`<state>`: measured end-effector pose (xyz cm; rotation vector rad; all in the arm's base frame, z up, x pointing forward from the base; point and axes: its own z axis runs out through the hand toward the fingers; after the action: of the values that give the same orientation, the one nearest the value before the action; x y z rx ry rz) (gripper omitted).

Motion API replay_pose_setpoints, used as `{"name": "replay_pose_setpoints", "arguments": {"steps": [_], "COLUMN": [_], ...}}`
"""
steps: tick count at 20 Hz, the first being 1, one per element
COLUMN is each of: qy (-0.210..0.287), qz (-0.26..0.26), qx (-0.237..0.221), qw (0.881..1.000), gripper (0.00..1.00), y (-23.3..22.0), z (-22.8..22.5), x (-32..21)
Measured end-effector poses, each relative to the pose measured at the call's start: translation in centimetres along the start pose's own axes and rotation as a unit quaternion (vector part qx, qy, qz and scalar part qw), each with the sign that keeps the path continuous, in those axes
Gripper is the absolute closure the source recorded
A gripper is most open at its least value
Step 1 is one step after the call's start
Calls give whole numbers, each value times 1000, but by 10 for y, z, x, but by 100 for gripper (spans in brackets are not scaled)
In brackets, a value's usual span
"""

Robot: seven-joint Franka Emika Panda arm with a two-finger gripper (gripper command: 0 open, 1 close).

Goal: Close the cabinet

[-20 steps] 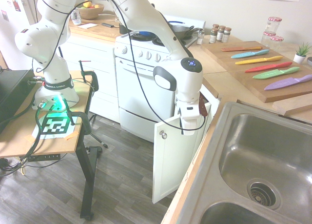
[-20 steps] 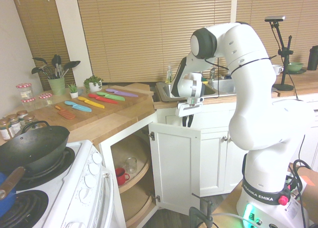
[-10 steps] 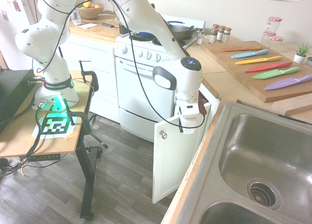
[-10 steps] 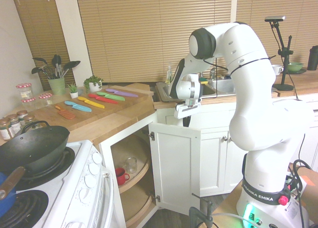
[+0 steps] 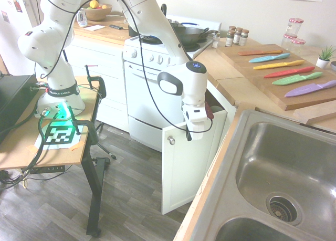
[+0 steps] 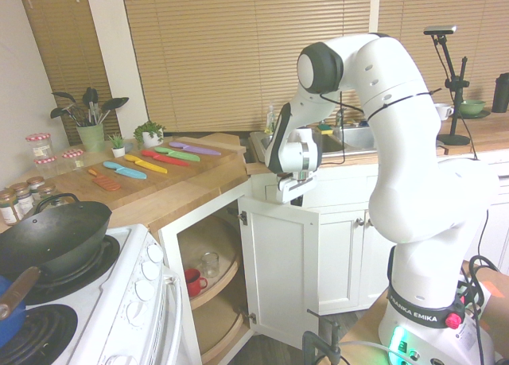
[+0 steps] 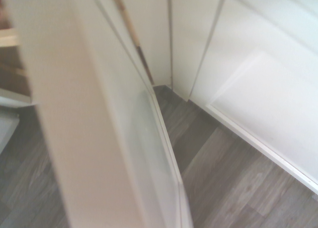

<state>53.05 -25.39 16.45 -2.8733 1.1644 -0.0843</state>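
A black wok sits on the burners of a white stove in a household kitchen, a blue pan near it. Plastic knives in purple, green, red, yellow and blue line a wooden cutting board, with an orange one at the end of the row. Red-lidded jars and a green pot of dark utensils stand near the wall; a stainless sink lies across from the stove. A green bowl rests on the far counter.
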Motion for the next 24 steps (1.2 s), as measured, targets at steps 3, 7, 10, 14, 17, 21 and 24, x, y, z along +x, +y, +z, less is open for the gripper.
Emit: {"name": "replay_pose_setpoints", "arguments": {"steps": [3,7,10,14,17,21,24], "qy": [10,39,40,27,23,30,29], "qz": [-11,-35,-48,-56,-58,-72,-78], "qx": [-5,-19,-31,-43,-46,-35,-27], "qw": [1000,998,998,997,997,996,996], "gripper": [100,100,100,100,100,100,100], "y": [-18,-60,-101,-132,-147,-198,-238], "z": [-3,-11,-3,20,29,15,-3], "x": [-16,-56,-91,-120,-122,-132,-140]}}
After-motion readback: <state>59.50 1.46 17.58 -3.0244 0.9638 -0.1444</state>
